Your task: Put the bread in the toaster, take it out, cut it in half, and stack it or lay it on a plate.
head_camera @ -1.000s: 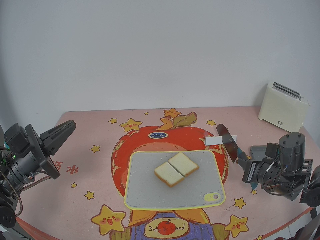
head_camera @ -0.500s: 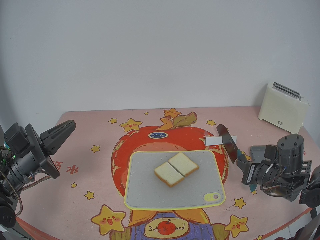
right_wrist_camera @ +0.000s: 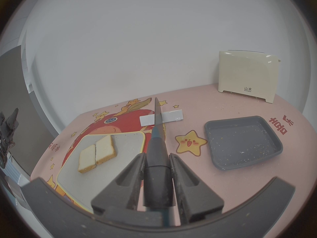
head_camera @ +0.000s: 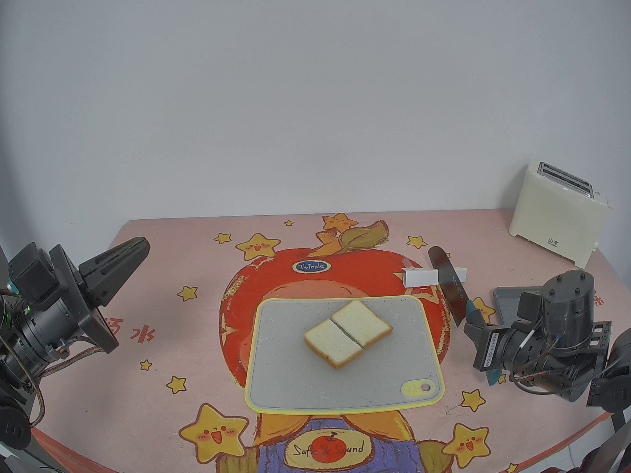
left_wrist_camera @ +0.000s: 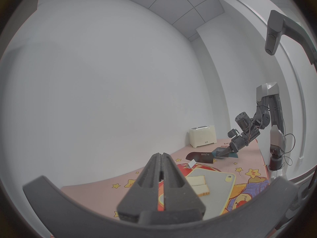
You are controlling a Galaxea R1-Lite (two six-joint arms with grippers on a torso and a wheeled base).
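Clamping the teal handle of a knife (right_wrist_camera: 157,139), the right gripper (right_wrist_camera: 158,156) hangs low over the pink table (head_camera: 171,336). Its two fingers press on the handle from either side, and the dark blade runs straight out ahead of it, turned on edge and raised off the tabletop. A small folded white card (right_wrist_camera: 171,115) stands on the table ahead of this gripper, below the outer part of the blade. Off to the gripper's left sits the grey cutting board (head_camera: 289,376) with its yellow rim. On it the bread (head_camera: 348,333) lies already cut into two halves, side by side with a thin gap along the cut and well apart from the blade. On the gripper's right, near it, rests a shallow grey tray (right_wrist_camera: 244,142) dusted with crumbs. Farther ahead of the gripper and to its right, beyond the tray, the cream toaster (head_camera: 559,211) stands upright at the table's far corner, close to the wall. The left gripper (head_camera: 131,249) is held up above the table's left edge, its fingers pressed together with nothing between them and its tips pointing out over the table. From this gripper the board and the two bread halves lie ahead and lower, well apart from it, and the knife and the right gripper are farther off beyond them.
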